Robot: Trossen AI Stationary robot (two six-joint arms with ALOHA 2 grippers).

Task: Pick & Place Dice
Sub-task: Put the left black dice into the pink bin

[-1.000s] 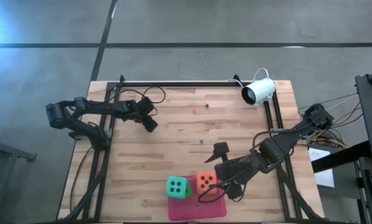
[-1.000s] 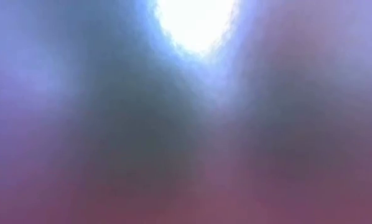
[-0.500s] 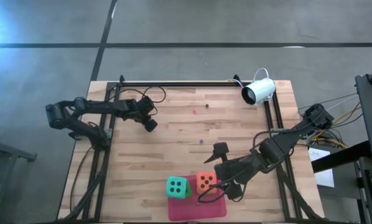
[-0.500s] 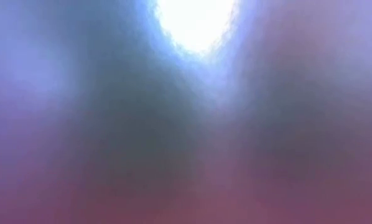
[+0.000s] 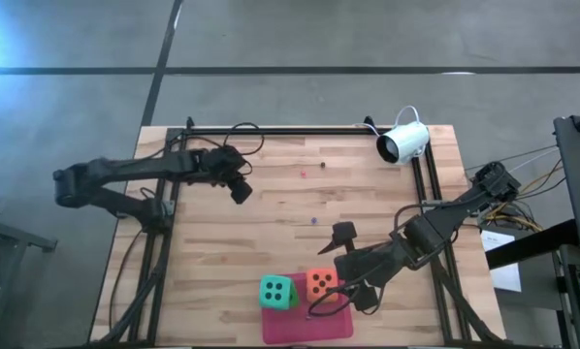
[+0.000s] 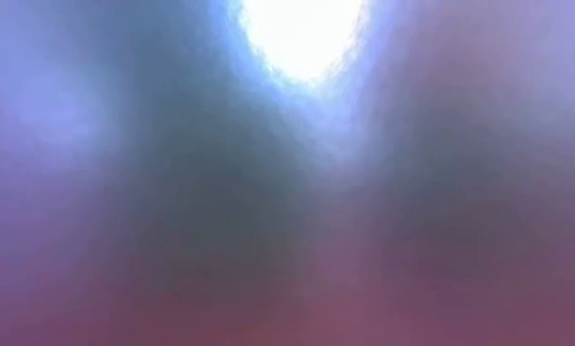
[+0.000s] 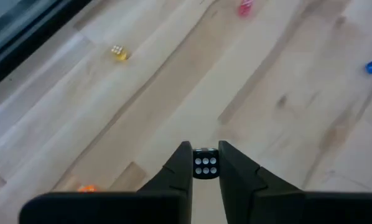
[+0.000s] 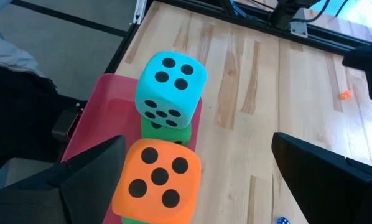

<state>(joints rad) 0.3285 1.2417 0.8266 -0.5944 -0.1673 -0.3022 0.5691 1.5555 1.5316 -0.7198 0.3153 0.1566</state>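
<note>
Note that your left claw (image 7: 204,167) has just clamped a tiny black die (image 7: 205,165) and shifted inward; right claw (image 8: 192,180) stays apart.

Floor: grey concrete floor (image 5: 300,39) crossed by dark seams, bright glare at the far left | Furniture: pale wooden table (image 5: 271,213) of jointed planks, ringed by a black metal frame (image 5: 271,130) | Fixture: white camera (image 5: 403,142) on the frame's far right corner | Right edge: loose cables (image 5: 523,199) beside dark equipment
</note>
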